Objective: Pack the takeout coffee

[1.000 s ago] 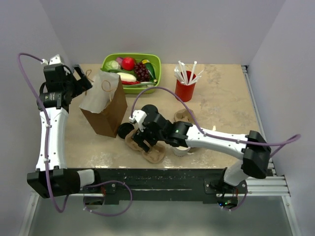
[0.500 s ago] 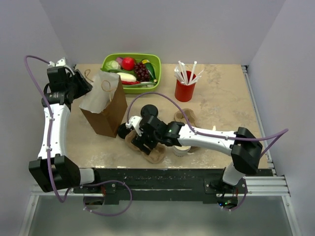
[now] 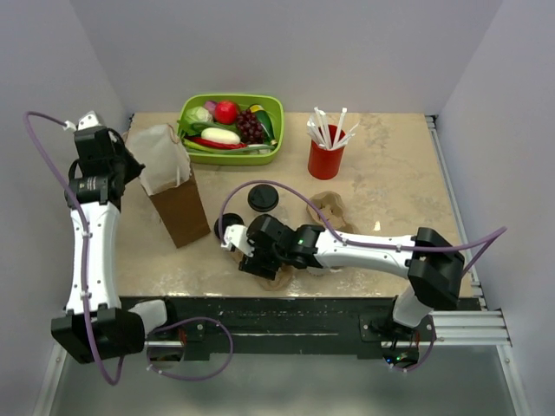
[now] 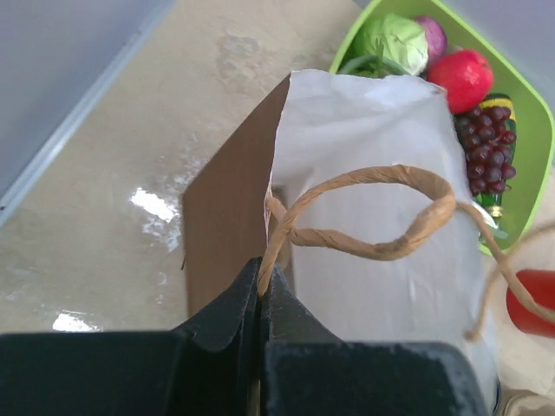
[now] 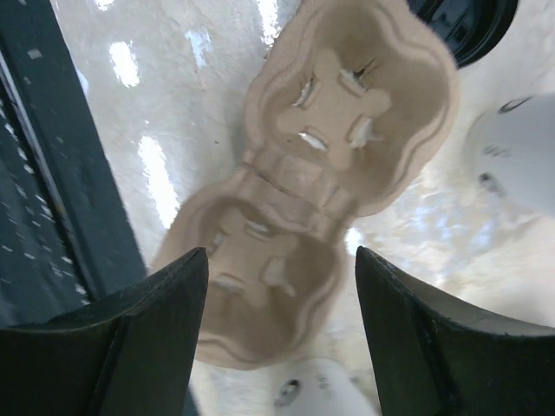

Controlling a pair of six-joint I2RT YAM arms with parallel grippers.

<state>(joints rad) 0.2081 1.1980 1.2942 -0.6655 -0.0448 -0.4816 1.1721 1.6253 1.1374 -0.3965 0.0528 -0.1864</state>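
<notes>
The takeout coffee (image 3: 263, 198), a black round lid with a pale cup wall under it, stands mid-table behind my right arm. A second black lid (image 3: 225, 228) sits beside the brown paper bag (image 3: 178, 208); whether a cup is under it cannot be told. My left gripper (image 4: 260, 264) is shut on the bag's twisted paper handle (image 4: 364, 208), at the bag's left top edge (image 3: 130, 165). My right gripper (image 5: 282, 251) hangs open over the near pocket of a beige pulp carrier (image 5: 347, 113), fingers on either side, touching nothing. A black lid (image 5: 464, 26) shows beyond the carrier.
A green tray (image 3: 273, 108) of vegetables stands at the back, with a red cup of straws (image 3: 325, 160) to its right. Another pulp carrier (image 3: 329, 208) lies right of centre. White cups (image 5: 520, 165) sit close beside the carrier. The black front rail (image 5: 52, 173) runs just left of it.
My left gripper closed on the bag handle and drew the bag's top leftward, so the bag now leans to the left. My right gripper slid toward the near edge over the carrier and narrowed slightly.
</notes>
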